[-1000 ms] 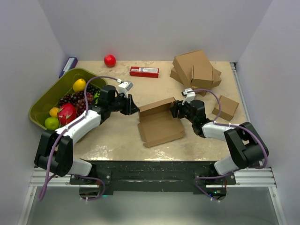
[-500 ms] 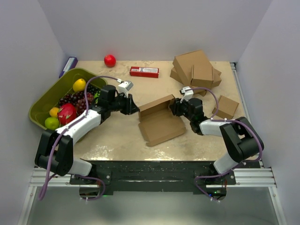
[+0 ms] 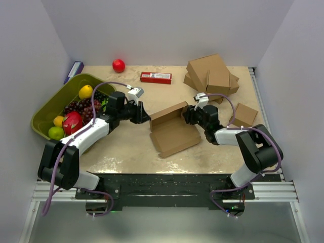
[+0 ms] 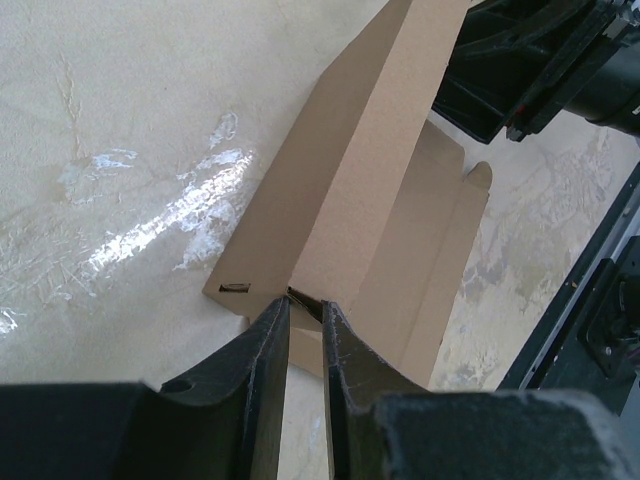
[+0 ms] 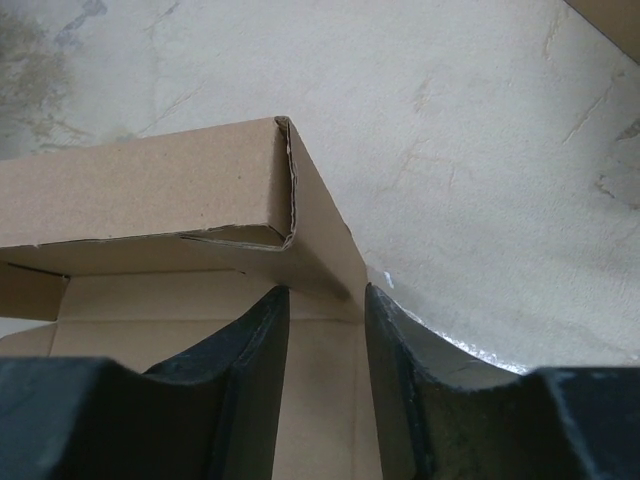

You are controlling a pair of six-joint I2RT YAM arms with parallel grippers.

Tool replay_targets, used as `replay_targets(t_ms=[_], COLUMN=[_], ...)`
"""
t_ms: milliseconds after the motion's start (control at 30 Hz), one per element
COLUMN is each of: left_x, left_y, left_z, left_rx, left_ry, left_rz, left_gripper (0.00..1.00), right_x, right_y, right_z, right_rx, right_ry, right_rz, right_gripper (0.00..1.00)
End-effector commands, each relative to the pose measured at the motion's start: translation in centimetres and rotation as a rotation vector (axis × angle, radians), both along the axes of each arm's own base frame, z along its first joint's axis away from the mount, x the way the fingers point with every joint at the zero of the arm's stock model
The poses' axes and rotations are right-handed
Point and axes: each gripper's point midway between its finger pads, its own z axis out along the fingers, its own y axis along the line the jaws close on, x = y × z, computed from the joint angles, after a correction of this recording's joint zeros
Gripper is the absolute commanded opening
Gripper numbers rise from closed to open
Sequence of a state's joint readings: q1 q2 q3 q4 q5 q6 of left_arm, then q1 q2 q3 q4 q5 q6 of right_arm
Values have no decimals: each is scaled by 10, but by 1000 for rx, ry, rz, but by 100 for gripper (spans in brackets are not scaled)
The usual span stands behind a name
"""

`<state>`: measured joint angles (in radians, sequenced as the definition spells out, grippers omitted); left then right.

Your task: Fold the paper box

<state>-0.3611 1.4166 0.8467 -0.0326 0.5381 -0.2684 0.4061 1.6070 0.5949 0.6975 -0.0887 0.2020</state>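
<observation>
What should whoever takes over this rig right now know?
Left gripper: shut on the paper box at its left rear corner.
Right gripper: fingers straddle the box's right rear corner; I cannot tell if they are clamped.
Box: on the table between the arms, base flat.
Done: rear wall raised.
Left: the rest lies open, unfolded; box not closed.

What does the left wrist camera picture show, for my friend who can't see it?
The left gripper pinches a corner of the brown paper box between its two dark fingers, and the box's long flap stands raised. The black right gripper meets that flap at the top right, and the shiny beige table lies underneath.
</observation>
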Motion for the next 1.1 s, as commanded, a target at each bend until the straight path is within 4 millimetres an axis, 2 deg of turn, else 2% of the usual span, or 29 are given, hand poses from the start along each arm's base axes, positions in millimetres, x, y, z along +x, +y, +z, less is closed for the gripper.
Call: replay_targets(t_ms=[0,167,333,500,833,1067], left_x=[-9,-9,-9,-8,-9,-9], left_y=[4,4,4,4,5,5], left_z=[-21,-20,-20,-20,-21,-21], left_rx=[61,61,60,60,62,65], left_ry=[57,57,57,56,61,61], left_rz=[-16,-18,-19,-20,-21,-20], left_gripper=[23,23,23,23,23,23], right_x=[20,23,26,31,35,36], right_y=[3,4,10,15,25,29], right_z=[29,30,33,37,42,37], right_rx=[17,8,-2,-9,-18,-26], right_ry=[-102,-110,-129,-145,-191,-183], right_rz=[-34,-27,9,35,95,119], right_gripper=[48,58,59,51,42,34])
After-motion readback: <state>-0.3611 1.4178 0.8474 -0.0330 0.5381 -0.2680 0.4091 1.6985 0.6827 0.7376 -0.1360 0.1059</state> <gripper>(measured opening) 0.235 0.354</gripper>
